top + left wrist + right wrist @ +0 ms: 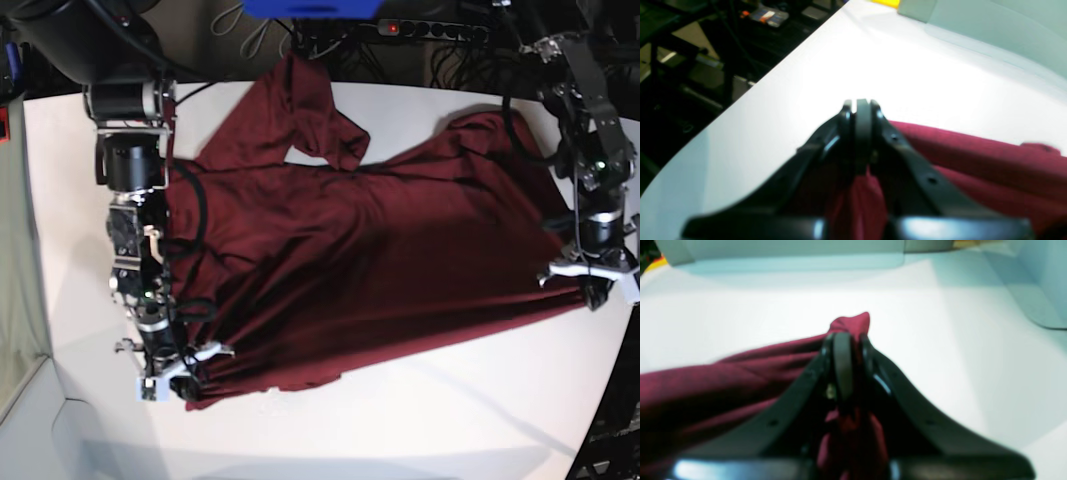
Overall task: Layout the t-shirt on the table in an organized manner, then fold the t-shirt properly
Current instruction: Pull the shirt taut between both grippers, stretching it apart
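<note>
While spread on table (420, 420), t-shirt (380, 260) corners between both jaws.

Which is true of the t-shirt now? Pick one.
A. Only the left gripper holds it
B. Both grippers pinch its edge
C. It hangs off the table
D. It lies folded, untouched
B: the left gripper and right gripper are each shut on maroon t-shirt fabric, at opposite ends of its hem.

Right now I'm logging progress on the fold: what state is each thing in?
t-shirt: spread across the table, wrinkled, unfolded, one sleeve flopped over near the top.
left hand: shut on the t-shirt's edge.
right hand: shut on the t-shirt's edge.
table: white, partly covered by the shirt.
</note>
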